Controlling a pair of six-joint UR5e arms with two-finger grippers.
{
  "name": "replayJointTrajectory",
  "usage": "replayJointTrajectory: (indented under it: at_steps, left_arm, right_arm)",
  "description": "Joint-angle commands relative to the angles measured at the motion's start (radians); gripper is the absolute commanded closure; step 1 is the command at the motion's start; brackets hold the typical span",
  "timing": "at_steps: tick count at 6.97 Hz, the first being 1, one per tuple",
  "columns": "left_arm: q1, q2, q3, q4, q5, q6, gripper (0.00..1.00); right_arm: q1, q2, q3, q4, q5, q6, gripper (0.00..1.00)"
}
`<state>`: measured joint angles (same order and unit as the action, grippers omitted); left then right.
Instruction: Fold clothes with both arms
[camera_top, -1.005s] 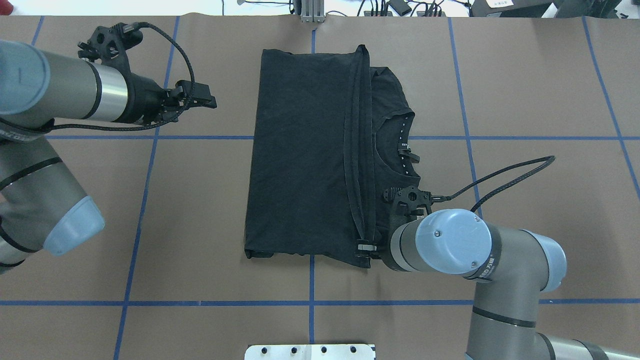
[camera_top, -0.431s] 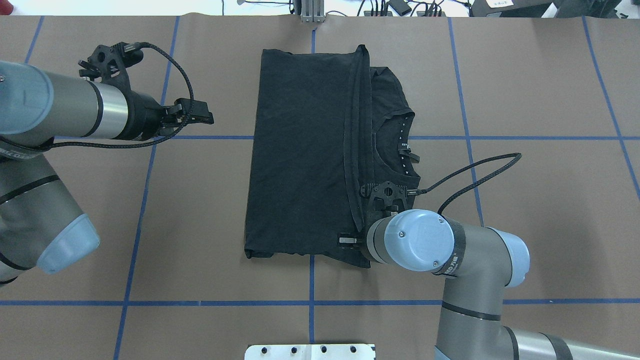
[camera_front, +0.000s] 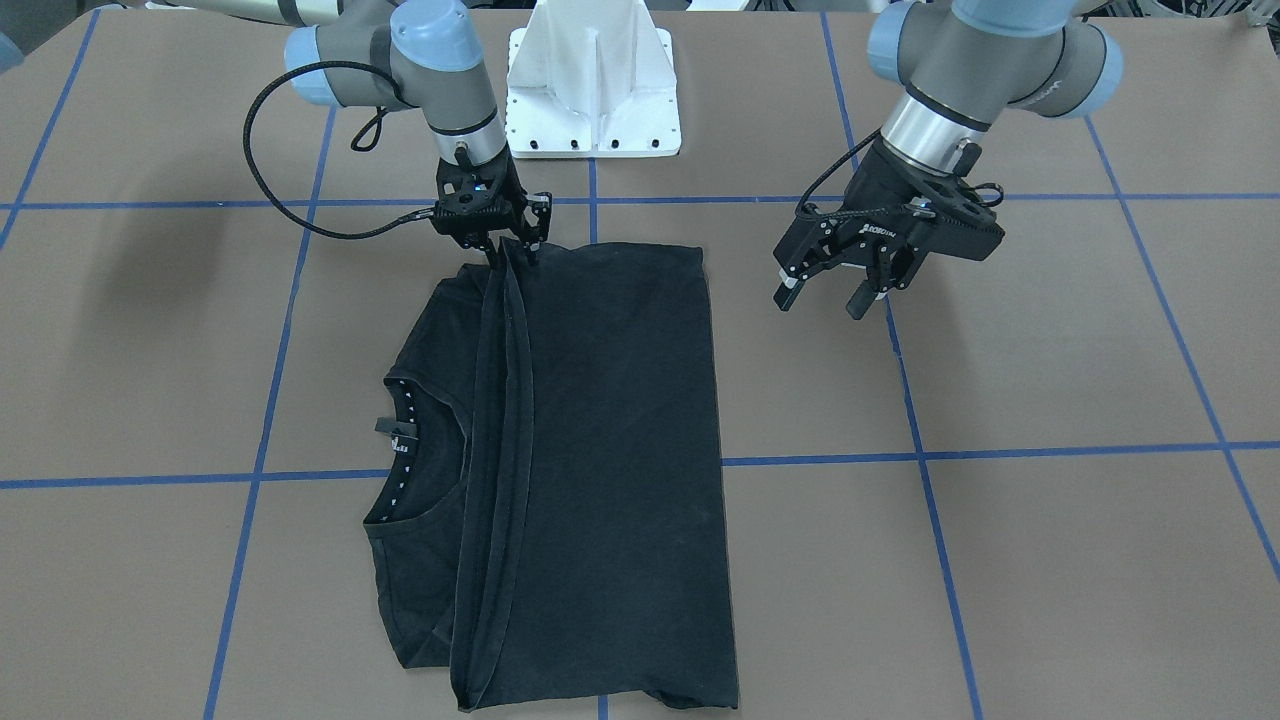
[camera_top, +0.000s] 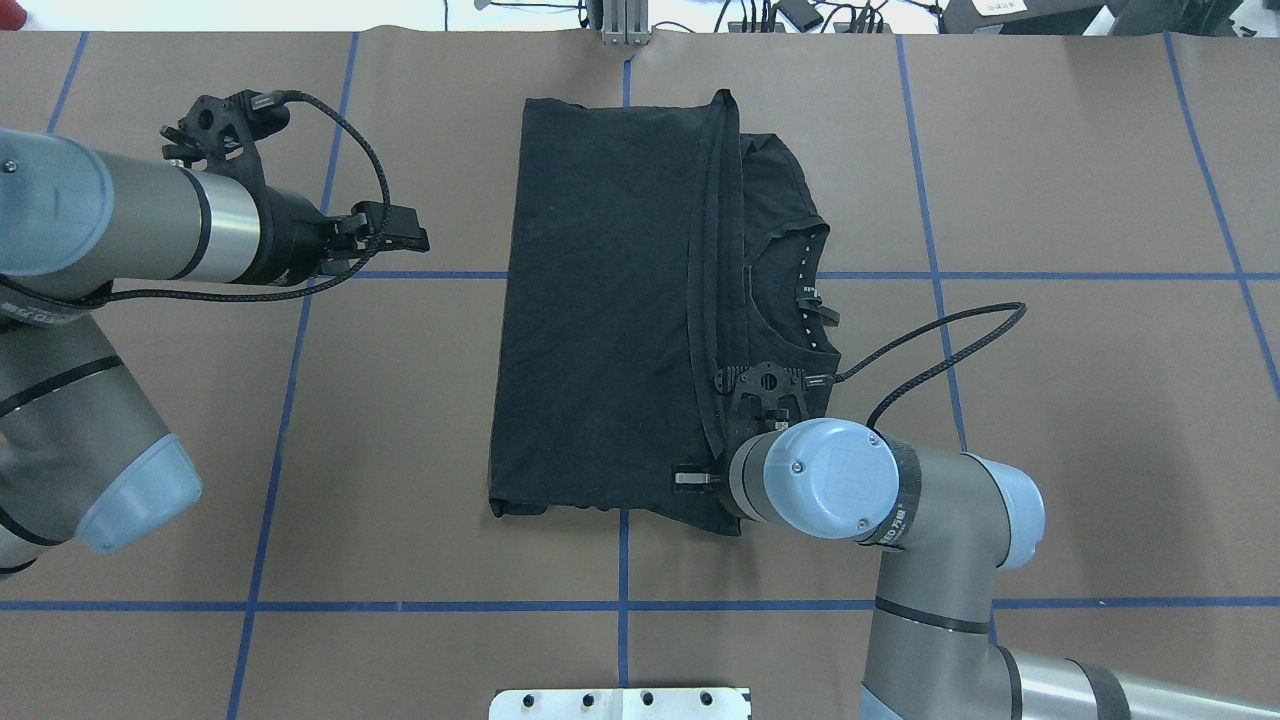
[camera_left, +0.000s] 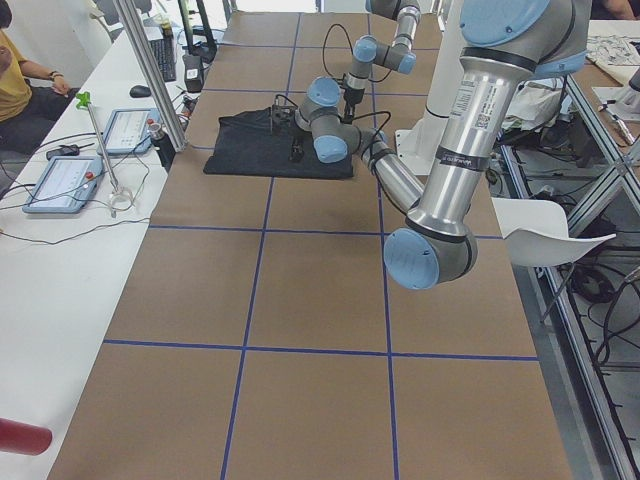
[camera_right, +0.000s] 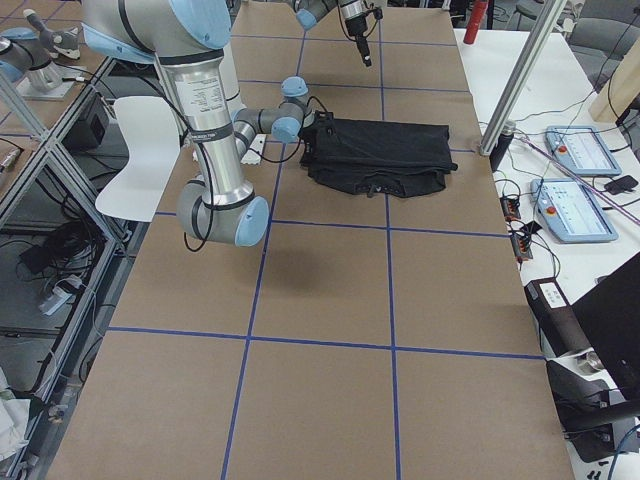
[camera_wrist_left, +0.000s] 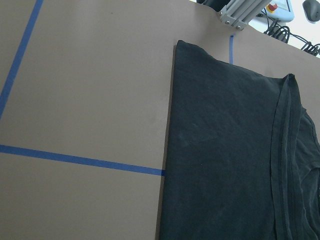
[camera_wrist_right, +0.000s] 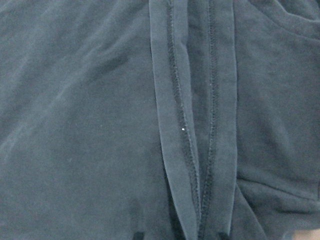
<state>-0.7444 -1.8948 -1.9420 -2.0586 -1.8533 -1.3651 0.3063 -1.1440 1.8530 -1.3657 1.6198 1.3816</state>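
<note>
Fabric of the black T-shirt (camera_top: 600, 300) is lying folded near the middle of the brown paper-covered table (camera_top: 1100, 450), which blue tape lines (camera_top: 280, 400) are dividing into squares. A wide flat panel is covering the half toward the robot's left, and a doubled hem band (camera_front: 500, 420) is running the length of the garment along that panel's edge. Beyond the band, on the robot's right, the dotted inner collar (camera_front: 398, 470) is showing face up.

The right arm (camera_top: 930, 500) is reaching over the shirt's near edge, and the right gripper (camera_front: 513, 255) is pointing straight down at the end of the hem band closest to the white mounting base (camera_front: 595, 90). Its jaws are standing apart (the wrist view is showing two dark fingertips (camera_wrist_right: 136, 235) either side of the stitched band, the cloth between them unbunched).

The left arm (camera_top: 120, 220) is stretching in from the robot's left, and the left gripper (camera_front: 828, 297) is hovering above bare table, apart from the shirt's straight folded side. Its fingers (camera_front: 787, 293) are spread and gripping nothing.
</note>
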Motion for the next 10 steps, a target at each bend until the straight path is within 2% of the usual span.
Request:
replayJointTrajectory:
  at_steps: [1,2,3,4,7,8,9,10]
  left_arm:
    - [0.003,-0.001,0.000,0.000,0.006,-0.002,0.01]
    - [0.003,-0.001,0.000,0.000,0.008,-0.002,0.01]
    - [0.003,0.002,0.000,0.000,0.009,-0.002,0.01]
    - [0.003,0.006,0.000,0.000,0.009,-0.002,0.01]
    - [0.003,0.008,-0.008,0.002,0.008,-0.002,0.01]
    - [0.003,0.008,-0.011,0.002,0.009,-0.002,0.01]
    - [0.003,0.008,-0.014,0.002,0.009,-0.005,0.01]
    - [0.003,0.008,-0.021,0.003,0.009,-0.009,0.01]
  right_arm:
    - [0.002,0.000,-0.006,0.008,-0.001,-0.004,0.57]
    - [0.001,-0.005,-0.006,0.008,-0.001,-0.004,0.60]
    - [-0.003,-0.006,-0.008,0.008,-0.001,-0.003,0.73]
    - [-0.003,-0.008,-0.006,0.008,-0.001,-0.004,0.98]
    - [0.007,-0.013,0.000,0.008,0.008,-0.033,1.00]
    - [0.037,-0.035,0.038,0.005,0.044,-0.039,1.00]
    - [0.033,-0.218,0.148,0.007,-0.003,-0.003,1.00]
    - [-0.030,-0.326,0.223,0.031,-0.033,0.169,1.00]
